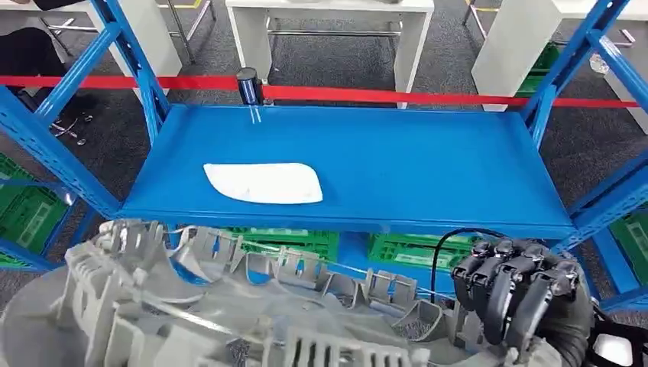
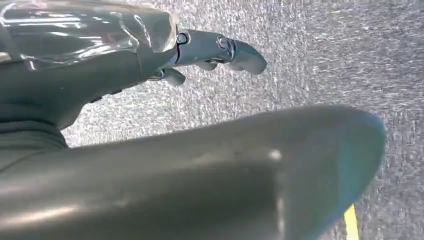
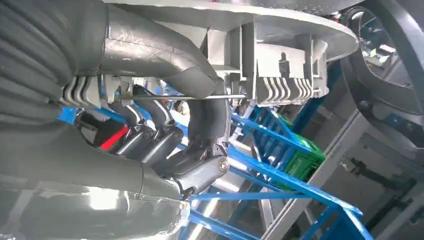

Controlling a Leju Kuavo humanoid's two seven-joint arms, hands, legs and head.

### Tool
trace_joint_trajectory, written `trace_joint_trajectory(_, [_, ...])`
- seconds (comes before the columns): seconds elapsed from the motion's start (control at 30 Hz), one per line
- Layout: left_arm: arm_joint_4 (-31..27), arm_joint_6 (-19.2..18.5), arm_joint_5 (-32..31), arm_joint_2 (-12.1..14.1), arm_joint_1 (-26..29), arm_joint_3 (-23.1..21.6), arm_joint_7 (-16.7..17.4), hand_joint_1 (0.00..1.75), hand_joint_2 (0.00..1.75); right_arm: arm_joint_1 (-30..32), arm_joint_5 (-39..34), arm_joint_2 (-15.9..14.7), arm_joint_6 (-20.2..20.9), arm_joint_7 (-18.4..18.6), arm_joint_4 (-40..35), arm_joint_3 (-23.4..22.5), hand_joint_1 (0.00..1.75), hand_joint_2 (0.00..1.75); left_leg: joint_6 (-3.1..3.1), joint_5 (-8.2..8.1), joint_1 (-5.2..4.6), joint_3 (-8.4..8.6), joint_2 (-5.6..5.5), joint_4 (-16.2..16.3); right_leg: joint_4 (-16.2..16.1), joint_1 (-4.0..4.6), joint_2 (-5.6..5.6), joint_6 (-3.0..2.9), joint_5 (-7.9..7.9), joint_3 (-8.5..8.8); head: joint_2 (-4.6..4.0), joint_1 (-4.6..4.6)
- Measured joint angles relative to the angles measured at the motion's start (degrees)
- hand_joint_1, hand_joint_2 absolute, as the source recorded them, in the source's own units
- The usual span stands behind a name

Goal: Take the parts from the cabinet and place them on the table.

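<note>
Closest to the robot was the big grey plastic part point(image 1: 229, 313), a ribbed moulding w/ clips along its edge, carried low in front of the body and already clear of the blue cabinet shelf point(image 1: 428, 168). The right hand point(image 1: 520, 294) had its dark fingers point(image 3: 150, 137) curled round the part's right end, thumb pressed on the other face, so that hand was gripping the part. The left hand point(image 2: 210, 50) was another matter: its wrist cam looked down at grey carpet point(image 2: 325, 60), fingers stretched out and apart, nothing between them that I could see (I couldn't tell if the palm propped the part from below).

My read: the part was out of the cabinet and the carry to the table was the step in hand. To do it well I'd have kept the part level and close to the chest, since one firm grip at one end of a long moulding invites sag or twist. Turning slowly seemed wise, bc the blue uprights point(image 1: 53, 149) stood just beside the part's left end and could snag a clip. Getting the left hand under the far end before walking would steady it.

Farther out, a white flat part point(image 1: 264, 183) lay on the shelf, left of centre, untouched, presumably next. Green crates point(image 1: 302, 243) sat on the level below. Beyond the rack ran a red tape barrier point(image 1: 382, 95) on a dark post point(image 1: 248, 86), then white tables point(image 1: 328, 23).
</note>
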Motion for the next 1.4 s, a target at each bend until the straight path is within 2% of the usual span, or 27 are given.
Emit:
trace_joint_trajectory(0.1, [-1.4, -0.3, -0.4, 0.0, 0.0, 0.0, -0.4, 0.00, 0.00, 0.5, -0.6, -0.1, 0.0, -0.5, 0.0, -0.6, 1.75, 1.75, -1.04, 0.97, 0.25, -0.07, 0.00, 0.1, 0.7, 0.35, 0.00, -1.43, 0.46, -1.35, 0.00, -0.31])
trace_joint_trajectory(0.13, [-1.8, -0.4, -0.5, 0.0, 0.0, 0.0, -0.5, 0.00, 0.00, 0.6, -0.6, -0.1, -0.3, -0.6, 0.1, -0.9, 1.75, 1.75, -1.31, 1.33, 0.44, -0.26, -0.03, 0.2, 0.4, -0.10, -0.10, -2.15, 1.09, -1.74, 0.00, -0.24])
trace_joint_trajectory(0.17, [-2.2, -0.6, -0.6, 0.0, 0.1, 0.1, -0.7, 0.00, 0.00, 0.6, -0.3, -0.1, -0.6, -0.8, 0.1, -1.1, 1.75, 1.75, -1.79, -0.43, 0.65, -0.77, -0.32, 1.0, 0.4, -0.20, -0.35, -2.69, 1.65, -2.14, 0.00, -0.22])
trace_joint_trajectory(0.2, [-2.5, -0.6, -0.9, -0.1, 0.2, 0.1, -0.9, 0.00, 0.00, 0.8, 0.1, -0.1, -1.1, -1.1, 0.1, -1.2, 1.75, 1.75, -2.24, -4.00, 0.76, -1.36, -0.41, 3.4, 0.4, -0.19, -0.61, -3.21, 2.23, -2.79, 0.00, -0.44])
trace_joint_trajectory(0.27, [-3.2, -0.5, -0.9, -0.1, 0.0, 0.1, -1.2, 0.00, 0.00, 1.2, 0.4, -0.1, -1.6, -1.4, 0.3, -1.3, 1.75, 1.75, -2.95, -10.76, 1.11, -3.66, -0.44, 12.0, 0.5, -0.13, -0.83, -3.25, 3.51, -4.34, 0.00, -0.46])
trace_joint_trajectory(0.3, [-3.5, -0.6, -0.8, -0.1, 0.0, 0.1, -1.2, 0.00, 0.00, 1.5, 0.8, -0.1, -2.0, -1.5, 0.3, -1.3, 1.75, 1.75, -3.13, -12.34, 1.24, -4.41, -0.43, 15.8, 0.6, -0.08, -1.08, -3.18, 4.11, -4.97, 0.00, -0.50])
trace_joint_trajectory(0.33, [-3.8, -0.8, -0.5, -0.1, 0.0, 0.1, -1.2, 0.00, 0.00, 1.9, 1.2, 0.0, -2.3, -1.4, 0.4, -1.3, 1.75, 1.75, -3.22, -12.02, 1.38, -4.22, -0.44, 17.9, 0.6, -0.06, -1.43, -3.12, 4.77, -5.74, 0.00, -0.48])
trace_joint_trajectory(0.37, [-4.3, -1.2, -0.3, -0.1, 0.0, 0.1, -1.2, 0.00, 0.00, 2.2, 1.4, 0.1, -2.3, -1.3, 0.4, -1.3, 1.75, 1.75, -3.20, -10.36, 1.45, -2.90, -0.42, 17.3, 0.7, -0.06, -1.77, -2.95, 5.30, -6.48, 0.00, -0.50])
trace_joint_trajectory(0.43, [-5.2, -1.7, -0.2, -0.1, 0.0, 0.0, -1.2, 0.00, 0.00, 2.6, 1.7, 0.3, -2.4, -1.2, 0.3, -1.2, 1.75, 1.75, -2.70, -6.58, 1.40, 3.50, -0.41, 9.4, 0.7, 0.01, -1.81, -2.40, 6.25, -7.61, 0.00, -0.50])
trace_joint_trajectory(0.47, [-5.7, -2.0, -0.1, -0.1, 0.0, 0.0, -1.2, 0.00, 0.00, 2.7, 2.2, 0.4, -2.6, -1.3, 0.3, -1.2, 1.75, 1.75, -2.13, -6.21, 1.27, 7.58, -0.46, 3.8, 0.7, 0.03, -1.96, -2.29, 6.71, -7.86, 0.00, -0.50])
trace_joint_trajectory(0.5, [-6.4, -2.1, 0.1, 0.1, 0.0, 0.0, -1.2, 0.00, 0.00, 2.8, 2.7, 0.5, -2.8, -1.6, 0.2, -1.3, 1.75, 1.75, -1.41, -8.22, 0.93, 10.63, -0.43, -1.1, 0.8, 0.12, -2.28, -2.04, 7.08, -8.05, 0.00, -0.44])
trace_joint_trajectory(0.53, [-6.8, -2.5, 0.3, 0.1, 0.0, 0.1, -1.3, 0.00, 0.00, 3.0, 3.0, 0.5, -2.9, -2.1, 0.0, -1.3, 1.75, 1.75, -1.62, -8.37, 0.79, 11.33, -0.40, -2.3, 0.6, -0.06, -2.53, -1.62, 7.65, -8.02, 0.00, -0.35])
trace_joint_trajectory(0.63, [-8.2, -2.8, 0.6, 0.2, 0.1, 0.1, -1.3, 0.00, 0.00, 3.8, 3.2, 0.2, -2.9, -4.2, 0.0, -1.3, 1.75, 1.75, -0.36, -6.93, 0.14, 9.93, -0.42, -2.6, -0.2, -0.18, -2.83, -0.29, 9.20, -8.04, 0.00, -0.57])
trace_joint_trajectory(0.67, [-8.5, -2.8, 0.7, 0.1, 0.0, 0.1, -1.3, 0.00, 0.00, 3.8, 3.2, 0.0, -2.9, -4.4, 0.1, -1.3, 1.75, 1.75, 0.10, -5.81, 0.78, 9.76, -0.20, -3.3, 0.6, -0.31, -2.25, -0.51, 8.38, -8.56, 0.00, -0.52])
trace_joint_trajectory(0.77, [-8.8, -3.0, 0.7, 0.0, -0.1, 0.0, -1.3, 0.00, 0.00, 4.3, 3.3, -0.4, -2.9, -4.7, 0.1, -1.4, 1.75, 1.75, 1.07, -3.64, 0.41, 7.14, -0.06, -3.3, 10.8, -0.08, -0.45, -1.96, -0.69, -11.95, 0.00, -0.22])
trace_joint_trajectory(0.83, [-8.8, -3.0, 0.7, -0.1, -0.1, 0.0, -1.3, 0.00, 0.00, 4.6, 3.3, -0.6, -2.9, -4.7, 0.1, -1.4, 1.75, 1.75, 1.10, -2.31, 0.17, 5.61, -0.10, -3.0, 17.9, -0.08, -0.37, -1.43, -2.85, -13.27, 0.00, -0.22])
trace_joint_trajectory(0.87, [-8.8, -3.0, 0.7, -0.1, -0.1, 0.0, -1.4, 0.00, 0.00, 4.7, 3.3, -0.6, -2.9, -4.7, 0.2, -1.4, 1.75, 1.75, 1.06, -1.66, 0.14, 4.55, -0.13, -2.8, 18.6, -0.09, -0.36, -0.64, -1.82, -12.50, 0.00, -0.22])
trace_joint_trajectory(0.93, [-8.8, -3.0, 0.7, -0.1, -0.1, 0.0, -1.4, 0.00, 0.00, 4.6, 3.3, -0.7, -2.9, -5.0, 0.3, -1.3, 1.75, 1.75, 0.75, -0.67, 0.17, 2.55, -0.20, -2.1, 12.4, -0.09, -0.36, 0.78, 1.86, -7.30, 0.00, -0.20])
trace_joint_trajectory(0.97, [-8.8, -2.9, 0.7, -0.1, -0.2, 0.0, -1.5, 0.00, 0.00, 4.5, 3.3, -0.7, -2.9, -5.3, 0.3, -1.3, 1.75, 1.75, 0.51, -0.36, 0.23, 1.57, -0.29, -1.3, 6.3, -0.12, -0.36, 0.77, 2.53, -3.05, 0.00, -0.20])
trace_joint_trajectory(1.0, [-8.9, -2.8, 0.7, -0.1, -0.2, 0.0, -1.5, 0.00, 0.00, 4.3, 3.5, -0.7, -2.9, -5.4, 0.3, -1.3, 1.75, 1.75, 0.25, -0.20, 0.02, 0.79, -0.37, -0.5, 1.2, 0.00, -0.30, -0.02, 0.42, 0.08, 0.00, -0.20])
trace_joint_trajectory(1.03, [-9.0, -2.7, 0.7, -0.1, -0.3, 0.0, -1.6, 0.00, 0.00, 4.2, 3.7, -0.7, -2.8, -5.5, 0.3, -1.3, 1.75, 1.75, -0.04, 0.10, -0.07, 0.35, -0.41, 0.0, -0.3, 0.33, -0.13, -0.80, -0.20, 0.95, 0.02, -0.51])
trace_joint_trajectory(1.13, [-9.0, -2.6, 0.7, -0.2, -0.3, 0.1, -1.9, 0.00, 0.00, 3.9, 4.5, -0.7, -2.8, -5.0, 0.5, -1.1, 1.75, 1.75, -1.06, 1.29, 0.06, 0.07, -0.56, 0.0, 0.1, 0.53, -0.31, -1.93, 0.53, -0.42, 0.00, -0.18])
trace_joint_trajectory(1.17, [-9.0, -2.5, 0.7, -0.1, -0.3, 0.1, -2.0, 0.00, 0.00, 3.6, 4.5, -0.7, -2.8, -4.6, 0.5, -1.1, 1.75, 1.75, -1.27, 1.17, 0.35, -0.50, -0.63, 0.4, -0.1, -0.12, -0.55, -2.45, 1.30, -1.11, 0.00, -0.11])
trace_joint_trajectory(1.23, [-8.9, -2.1, 0.7, -0.2, -0.4, 0.1, -2.3, 0.00, 0.00, 3.1, 4.6, -0.6, -2.8, -3.9, 0.5, -0.9, 1.75, 1.75, -2.22, -5.46, 0.56, -1.78, -0.68, 4.4, -0.1, -0.05, -0.68, -3.15, 2.52, -2.51, 0.00, -0.55])
trace_joint_trajectory(1.3, [-8.7, -1.8, 0.7, -0.2, -0.8, 0.1, -2.4, 0.00, 0.00, 2.6, 4.6, -0.4, -2.4, -3.3, 0.6, -0.6, 1.75, 1.75, -2.93, -11.46, 1.03, -3.62, -0.68, 12.9, 0.0, 0.02, -0.73, -3.13, 3.88, -4.05, 0.00, -0.57])
trace_joint_trajectory(1.33, [-8.5, -1.7, 0.7, -0.3, -1.0, 0.1, -2.4, 0.00, 0.00, 2.3, 4.6, -0.3, -2.2, -2.9, 0.6, -0.5, 1.75, 1.75, -3.10, -12.02, 1.20, -4.02, -0.67, 16.4, 0.0, 0.05, -0.73, -3.02, 4.65, -4.70, 0.00, -0.55])
trace_joint_trajectory(1.4, [-8.1, -1.4, 0.3, -0.3, -1.2, 0.0, -2.8, 0.00, 0.00, 1.9, 4.7, -0.2, -2.2, -2.2, 0.6, -0.3, 1.75, 1.75, -3.09, -9.04, 1.44, -1.84, -0.66, 16.1, 0.2, 0.07, -0.72, -2.73, 5.76, -6.21, 0.00, -0.55])
